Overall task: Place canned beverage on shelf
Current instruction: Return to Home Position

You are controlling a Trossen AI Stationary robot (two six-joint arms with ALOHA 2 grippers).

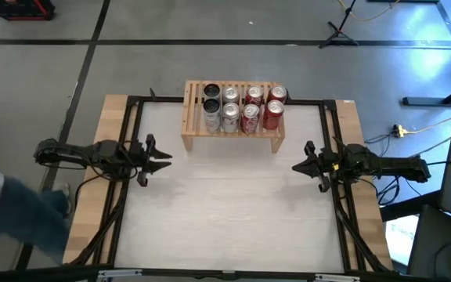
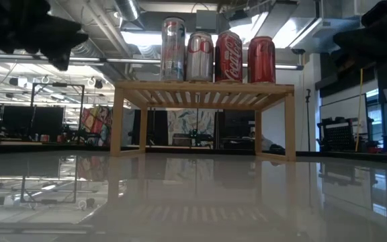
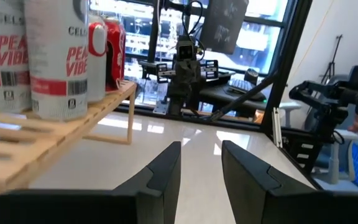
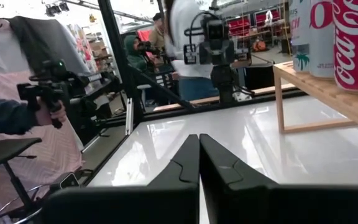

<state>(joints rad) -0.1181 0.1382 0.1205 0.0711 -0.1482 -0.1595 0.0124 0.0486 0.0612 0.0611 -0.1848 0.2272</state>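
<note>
The light-wood shelf stands on its two side legs at the far middle of the white table. Several cans stand upright on its slatted top, silver ones toward the left and red ones toward the right; the low view shows them on the shelf. My left gripper hovers at the table's left edge, pointing level toward the right, open and empty. My right gripper hovers at the right edge, pointing left, shut and empty.
Black frame rails run along the table's left and right sides. A person stands off the table's near left corner, and another holding a device shows beyond the table. The white surface in front of the shelf lies between the two grippers.
</note>
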